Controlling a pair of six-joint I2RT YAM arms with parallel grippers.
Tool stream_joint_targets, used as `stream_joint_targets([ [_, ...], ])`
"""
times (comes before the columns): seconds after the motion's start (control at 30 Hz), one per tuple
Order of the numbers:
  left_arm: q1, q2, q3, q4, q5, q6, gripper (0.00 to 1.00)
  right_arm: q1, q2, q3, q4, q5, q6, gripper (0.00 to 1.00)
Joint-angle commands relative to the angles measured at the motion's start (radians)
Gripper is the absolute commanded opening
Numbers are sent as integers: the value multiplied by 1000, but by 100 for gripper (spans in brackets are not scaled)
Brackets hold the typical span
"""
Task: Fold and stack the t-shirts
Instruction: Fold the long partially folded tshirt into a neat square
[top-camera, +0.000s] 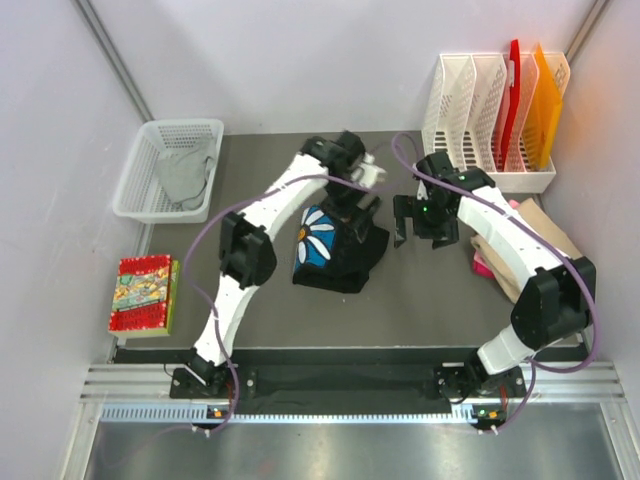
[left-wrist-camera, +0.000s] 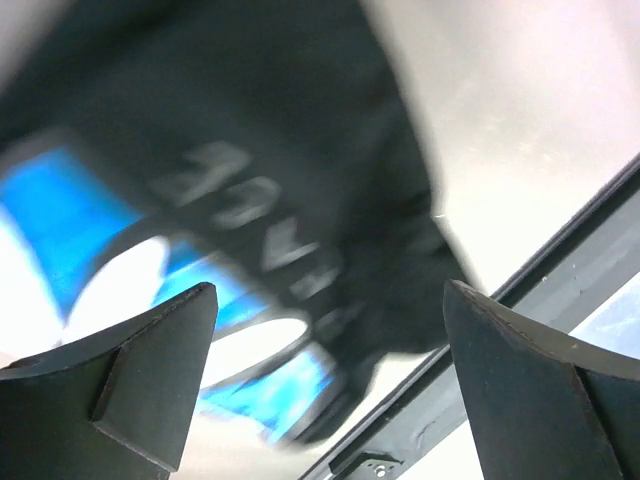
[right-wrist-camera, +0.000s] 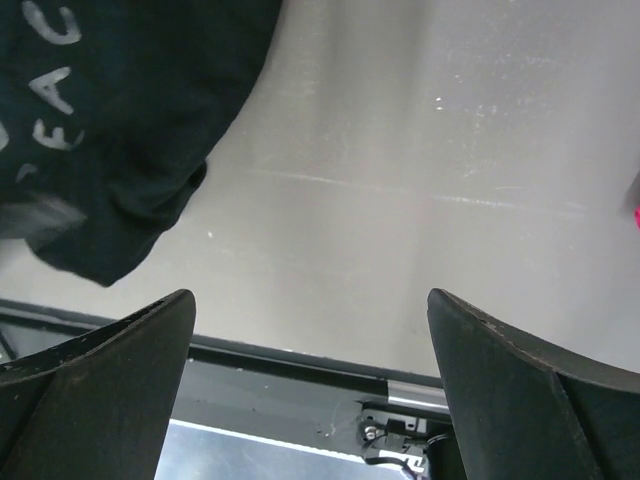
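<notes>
Lettering (left-wrist-camera: 255, 235) on black t-shirt (left-wrist-camera: 250, 90) blurred | pink t-shirt (top-camera: 481, 266) mostly covered

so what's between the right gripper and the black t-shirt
Nothing but a bare stretch of grey table lies between the open right gripper and the black t-shirt. This shows best in the right wrist view.

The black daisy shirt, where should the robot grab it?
Probably its right-hand corner, coming from the right side. The black shirt lies folded over, but a thin corner sticks out onto the table there, and the open right claw hangs just beside it.
</notes>
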Motion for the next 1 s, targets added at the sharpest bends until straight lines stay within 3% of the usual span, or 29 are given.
stream_joint_targets([
  [0.0,216,-201,1,0,36,-7,99,7,-1,80,29,-71,7,100],
  [0.07,292,-240,-73,6,88,-4,99,9,39,100,47,-117,24,100],
  [0.13,341,-321,-266,59,143,-4,99,10,72,123,73,-208,40,100],
  [0.2,354,-410,-491,207,200,-12,99,18,128,140,119,-299,73,100],
  [0.3,345,-470,-676,323,263,-23,99,32,191,154,205,-459,138,100],
  [0.43,317,-469,-741,373,301,-30,99,45,240,134,386,-669,276,100],
  [0.5,319,-476,-712,382,351,-36,99,46,256,79,570,-789,416,100],
  [0.67,319,-489,-713,388,454,-27,99,46,326,-32,888,-887,689,100],
  [0.8,319,-450,-837,393,474,-9,99,42,397,-98,946,-897,731,100],
  [0.97,307,-439,-981,504,504,-41,99,32,493,-84,879,-881,657,100],
])
